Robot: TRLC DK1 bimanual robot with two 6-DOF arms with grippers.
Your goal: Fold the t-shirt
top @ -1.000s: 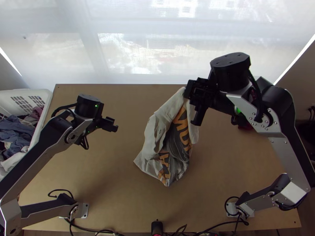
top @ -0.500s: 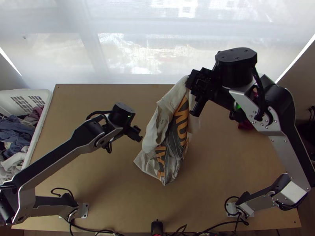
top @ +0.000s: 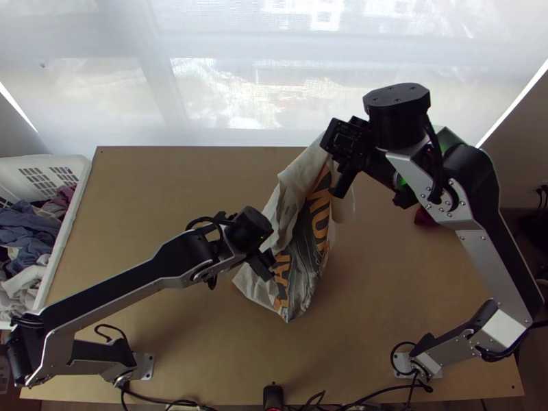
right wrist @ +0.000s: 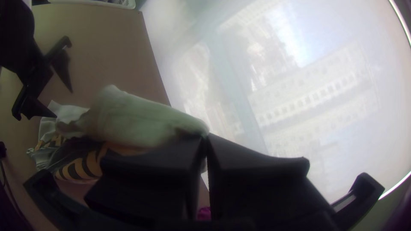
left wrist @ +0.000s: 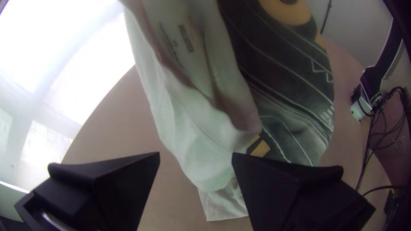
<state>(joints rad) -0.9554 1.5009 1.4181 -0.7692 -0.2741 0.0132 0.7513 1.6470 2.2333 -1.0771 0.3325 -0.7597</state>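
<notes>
Black right gripper [top: 337,152] pinched the off-white, dark-printed fabric t-shirt [top: 309,250] at its tips; black left gripper [top: 266,264] gaped wide, empty, shirt just ahead!

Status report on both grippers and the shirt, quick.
Right gripper shut on t-shirt, holding it up, bunched. Left gripper open beside the hanging cloth, no grip. Nothing visible between left fingers and shirt.

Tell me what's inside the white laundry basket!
The white laundry basket holds crumpled clothes: blue ones, a purplish piece beside them, and whitish ones. Whatever lies beneath that top layer is covered, so I can't tell.
</notes>
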